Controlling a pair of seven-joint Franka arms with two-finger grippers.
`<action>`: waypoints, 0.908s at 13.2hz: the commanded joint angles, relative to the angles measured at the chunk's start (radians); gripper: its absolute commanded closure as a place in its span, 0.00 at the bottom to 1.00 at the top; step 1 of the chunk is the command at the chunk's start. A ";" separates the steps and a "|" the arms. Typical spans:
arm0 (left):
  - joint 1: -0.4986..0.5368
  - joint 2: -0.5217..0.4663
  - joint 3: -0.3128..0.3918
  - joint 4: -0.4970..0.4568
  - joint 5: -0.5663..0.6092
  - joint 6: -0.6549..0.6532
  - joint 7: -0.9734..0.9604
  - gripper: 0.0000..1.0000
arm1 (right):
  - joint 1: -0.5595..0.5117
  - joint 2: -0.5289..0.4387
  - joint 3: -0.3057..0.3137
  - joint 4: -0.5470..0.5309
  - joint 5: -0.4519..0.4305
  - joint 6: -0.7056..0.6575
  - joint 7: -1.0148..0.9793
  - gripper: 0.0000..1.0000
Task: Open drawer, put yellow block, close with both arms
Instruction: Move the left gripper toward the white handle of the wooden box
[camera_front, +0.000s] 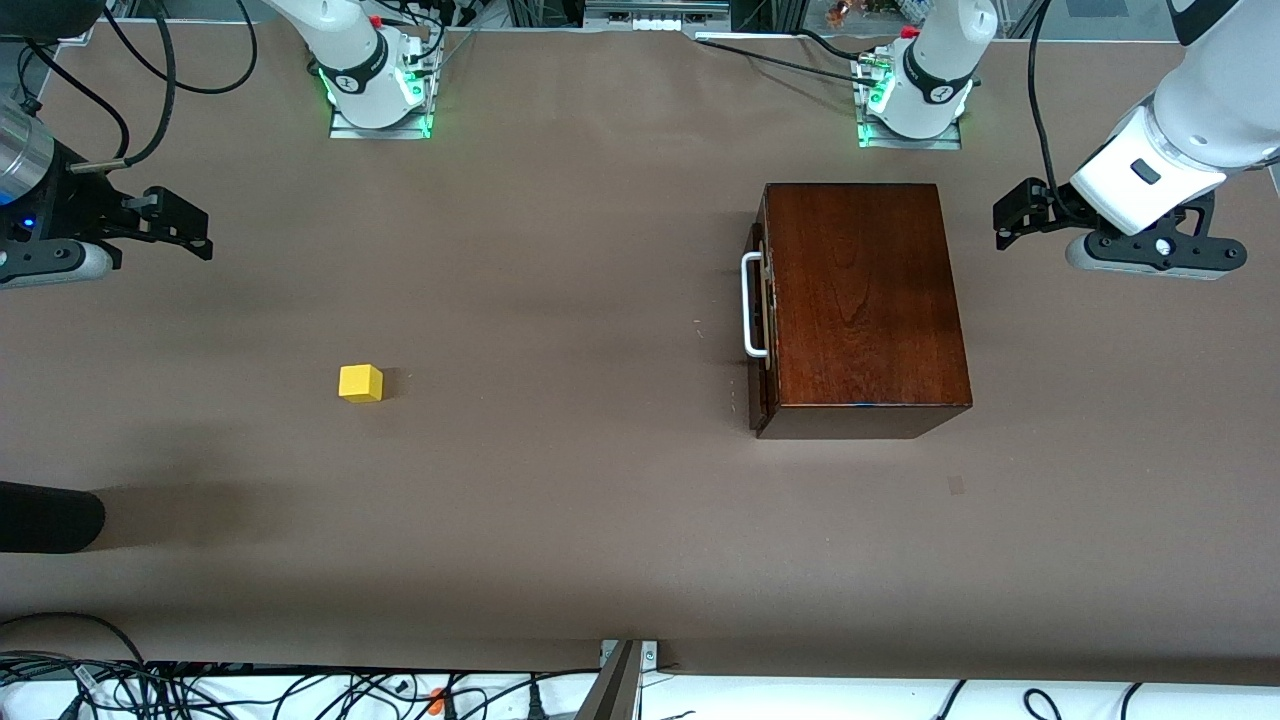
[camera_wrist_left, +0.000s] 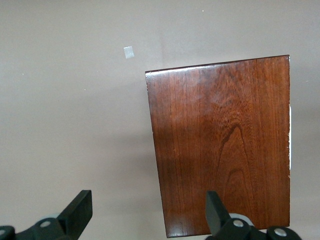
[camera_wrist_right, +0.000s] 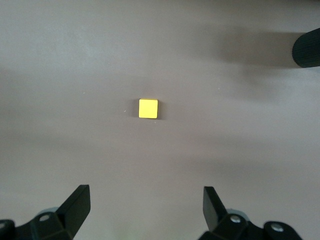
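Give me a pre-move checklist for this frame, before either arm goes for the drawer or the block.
1. Drawer shut, white handle free: ok.
2. Yellow block alone on the table, toward the right arm's end: ok.
3. Left gripper open, empty, over the wooden box's edge: ok.
4. Right gripper open, empty, above the table short of the block: ok.
5. Dark object at the table's edge, clear of the right arm's path: cannot tell.

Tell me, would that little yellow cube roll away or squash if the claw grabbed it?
Probably not. The yellow block rests on a flat face with square edges, so it should slide rather than roll. It looks solid and rigid, so likely won't squash. Being small, it is probably light, and a nudge from the open right gripper might shift it.
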 joint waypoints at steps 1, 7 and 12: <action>0.003 0.015 -0.002 0.035 -0.024 -0.024 -0.002 0.00 | -0.009 0.007 0.003 0.026 -0.003 -0.019 -0.014 0.00; 0.002 0.015 -0.003 0.035 -0.023 -0.034 0.003 0.00 | -0.010 0.007 0.003 0.026 -0.003 -0.019 -0.014 0.00; -0.004 0.078 -0.069 0.035 -0.026 -0.019 -0.014 0.00 | -0.010 0.007 0.003 0.026 -0.003 -0.019 -0.014 0.00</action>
